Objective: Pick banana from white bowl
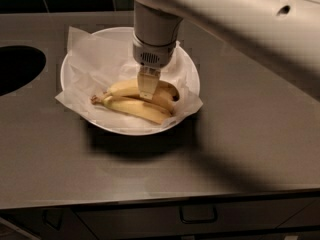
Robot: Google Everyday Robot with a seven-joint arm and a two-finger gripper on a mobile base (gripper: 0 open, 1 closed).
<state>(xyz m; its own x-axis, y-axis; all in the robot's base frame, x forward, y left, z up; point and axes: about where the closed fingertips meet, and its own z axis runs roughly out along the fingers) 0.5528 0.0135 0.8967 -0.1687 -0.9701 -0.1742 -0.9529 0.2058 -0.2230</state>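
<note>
The white bowl (125, 131) stands on the grey counter, left of centre, lined with crumpled white paper (95, 64). Three yellow bananas lie in it: a front pair, joined at the stem on the left, and a rear banana (122, 88). My gripper (146, 91) hangs straight down from the thick white arm (240, 19) and reaches into the bowl, with its tip on the middle of the rear banana. The arm hides the back right part of the bowl.
A dark round opening (15, 69) is cut into the counter (250, 134) at the far left. The counter's front edge runs along the bottom, with a drawer handle (198, 214) below it. A dark tiled wall stands behind.
</note>
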